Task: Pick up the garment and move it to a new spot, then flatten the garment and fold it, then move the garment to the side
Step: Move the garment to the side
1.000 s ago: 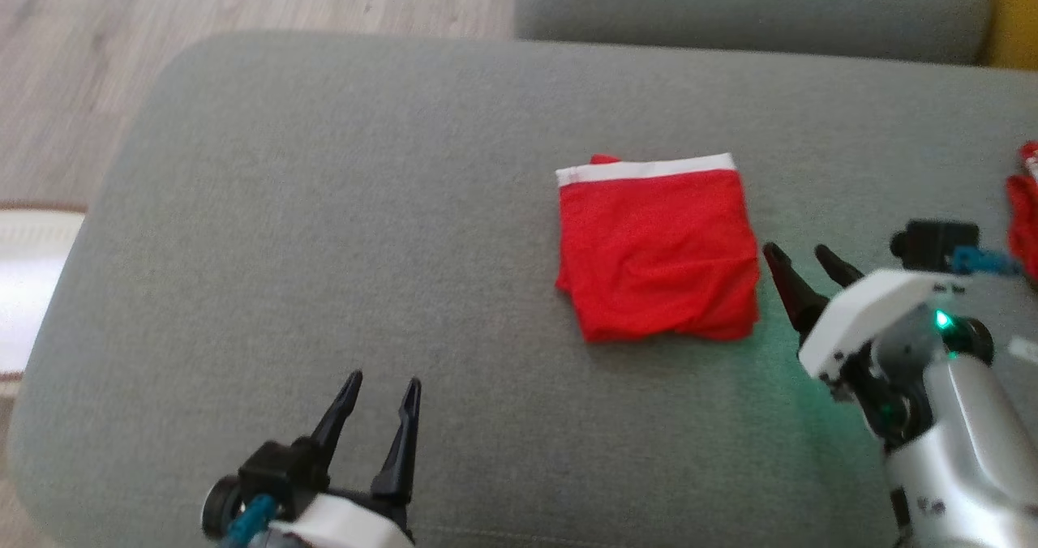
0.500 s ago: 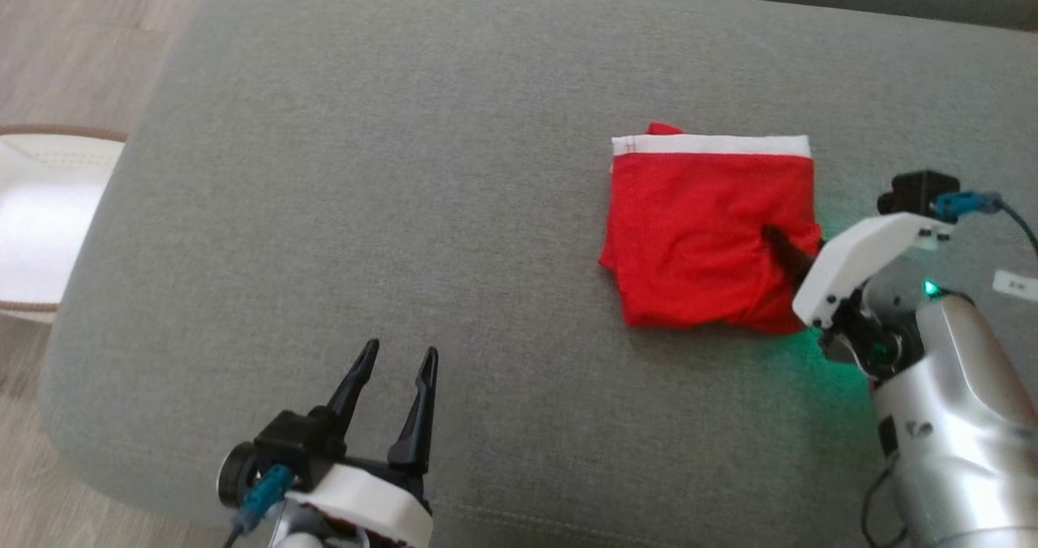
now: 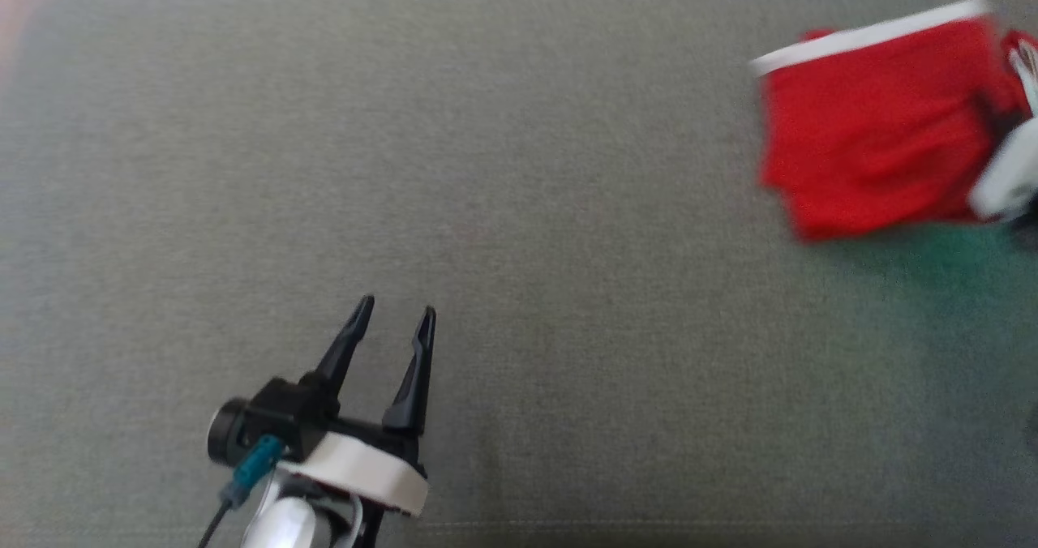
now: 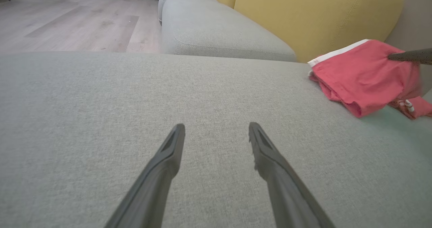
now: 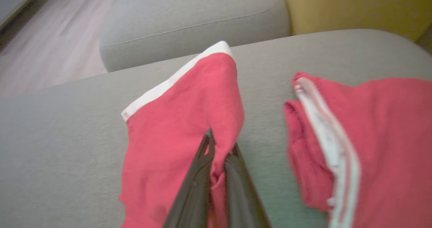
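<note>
Pinching the folded red garment (image 5: 175, 120) by its edge with my right gripper (image 5: 221, 142), fingers clamped on a fabric pucker; I'd judge this the move-aside step.
It sits at the right end of the grey cushion (image 3: 486, 167), gripped low, probably so it slides without unfolding; left gripper (image 3: 396, 307) hangs spread wide, empty, over the cushion's front middle, out of the way; count: two garments, the second red garment (image 5: 388, 126) folded further right on the cushion; two grippers.

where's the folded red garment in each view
Head view: garment at the upper right.
Left wrist view: garment at the right edge, above the middle.
Right wrist view: garment in the centre, pinched by the right gripper.
Shared landmark: its white waistband.
</note>
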### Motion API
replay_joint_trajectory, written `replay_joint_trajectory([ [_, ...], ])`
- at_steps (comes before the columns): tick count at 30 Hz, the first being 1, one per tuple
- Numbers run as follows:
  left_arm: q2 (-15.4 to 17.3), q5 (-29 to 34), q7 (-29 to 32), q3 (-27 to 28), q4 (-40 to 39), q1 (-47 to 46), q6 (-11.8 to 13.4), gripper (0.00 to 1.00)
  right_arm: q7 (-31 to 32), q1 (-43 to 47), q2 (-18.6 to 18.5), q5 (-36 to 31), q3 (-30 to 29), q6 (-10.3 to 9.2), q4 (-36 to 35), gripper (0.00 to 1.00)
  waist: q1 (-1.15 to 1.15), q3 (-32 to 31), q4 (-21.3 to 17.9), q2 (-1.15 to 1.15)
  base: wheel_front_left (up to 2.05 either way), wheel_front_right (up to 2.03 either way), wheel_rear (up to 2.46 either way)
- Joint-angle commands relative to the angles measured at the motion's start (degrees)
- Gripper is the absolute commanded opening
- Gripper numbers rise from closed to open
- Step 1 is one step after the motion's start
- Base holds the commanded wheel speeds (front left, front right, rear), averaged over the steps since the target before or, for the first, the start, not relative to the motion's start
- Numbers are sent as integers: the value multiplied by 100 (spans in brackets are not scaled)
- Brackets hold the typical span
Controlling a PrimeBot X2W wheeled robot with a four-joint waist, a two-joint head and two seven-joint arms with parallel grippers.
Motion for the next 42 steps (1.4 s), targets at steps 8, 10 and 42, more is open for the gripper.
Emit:
replay_joint_trajectory([
  [8,-24,160,-71,151,-250,-229,-75,100,499,-599,-1207,-547,-614,-4,-16,0,-1,453,-96,0,0,0,0],
  [10,-24,189,-71,198,-257,-194,-69,100,610,-621,-1432,-624,-703,-4,67,0,-1,480,-51,0,0,0,0],
  [42,-24,-132,-71,604,-166,218,378,100,-2445,825,58,-2824,-1248,-4,-1117,100,-1,-778,-65,0,0,0,0],
])
